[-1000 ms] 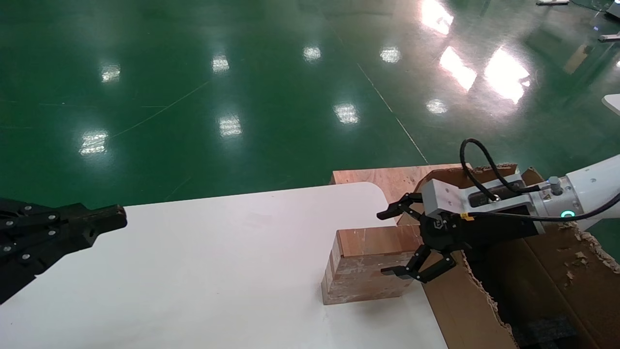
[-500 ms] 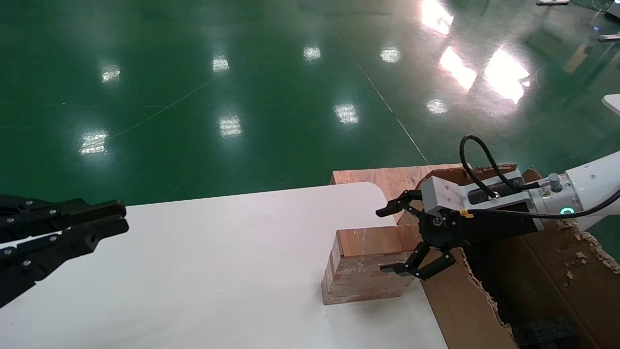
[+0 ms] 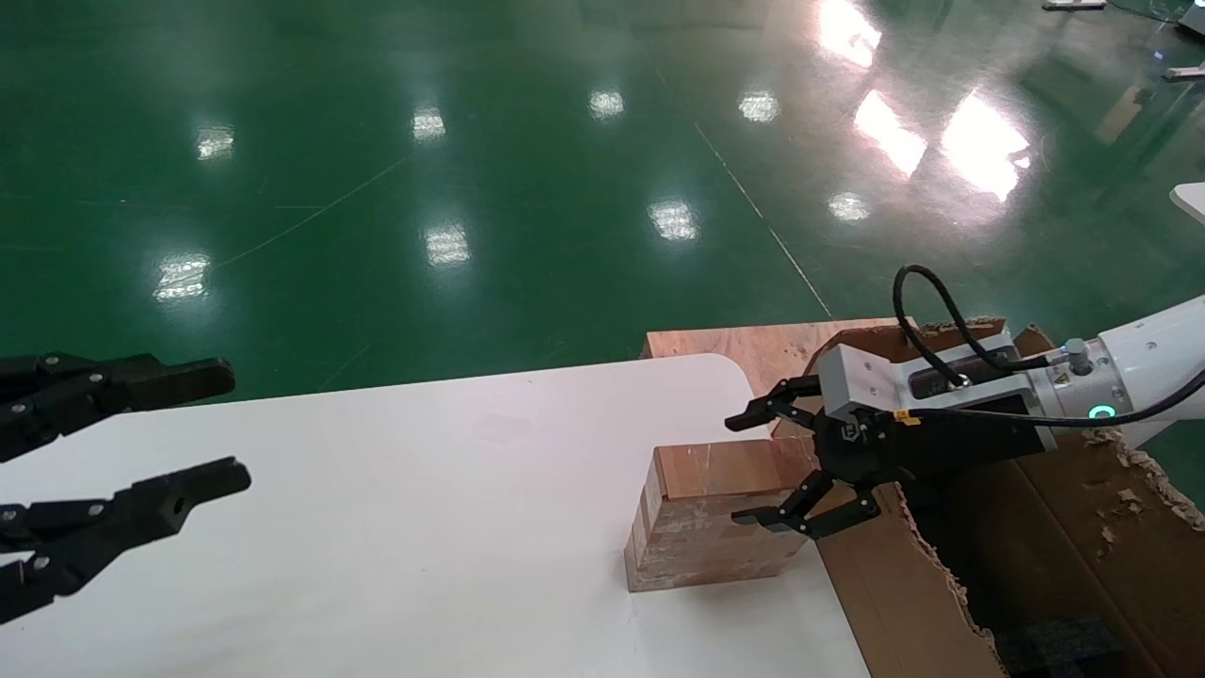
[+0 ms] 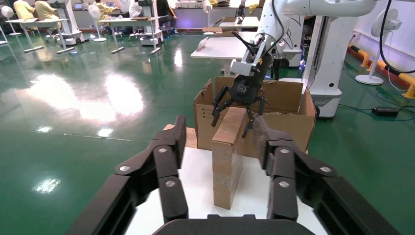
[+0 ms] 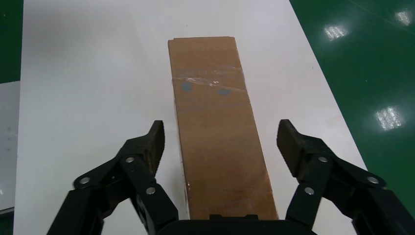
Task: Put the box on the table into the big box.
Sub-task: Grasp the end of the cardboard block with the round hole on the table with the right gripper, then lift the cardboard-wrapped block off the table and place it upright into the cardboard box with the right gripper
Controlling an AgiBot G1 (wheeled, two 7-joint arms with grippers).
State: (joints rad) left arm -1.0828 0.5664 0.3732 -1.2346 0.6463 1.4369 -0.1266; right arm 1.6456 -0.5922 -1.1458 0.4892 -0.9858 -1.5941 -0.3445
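Left gripper (image 3: 169, 433) at the left end of the worktop (image 3: 424, 508), jaws spread wide and holding nothing, one finger above the worktop's far edge, the other over the white surface. It points along the worktop toward the box, which lies well apart from it; in the left wrist view the box (image 4: 228, 152) shows in line with the gap between the jaws of the left gripper (image 4: 220, 142), far ahead of their tips.

Box (image 3: 715, 513) rests on the worktop near its right end, closed, taped, long faces scuffed whitish. Its right end stops just short of the outer wall of the big box (image 3: 894, 584).

Right gripper (image 3: 767, 466) reaches in from the right over the big box's ragged rim, jaws wide, straddling the right end of the box: one finger on the far side above the top edge, the other on the near side in front of the box's face. In the right wrist view the box (image 5: 218, 127) runs straight out between the jaws of the right gripper (image 5: 222, 142), with clear white worktop (image 5: 88, 73) visible between each fingertip and the cardboard; no contact seen.

Big box stands just right of the worktop, open-topped, torn rim, black foam (image 3: 1064, 645) inside. Plywood board (image 3: 744, 348) beyond it.
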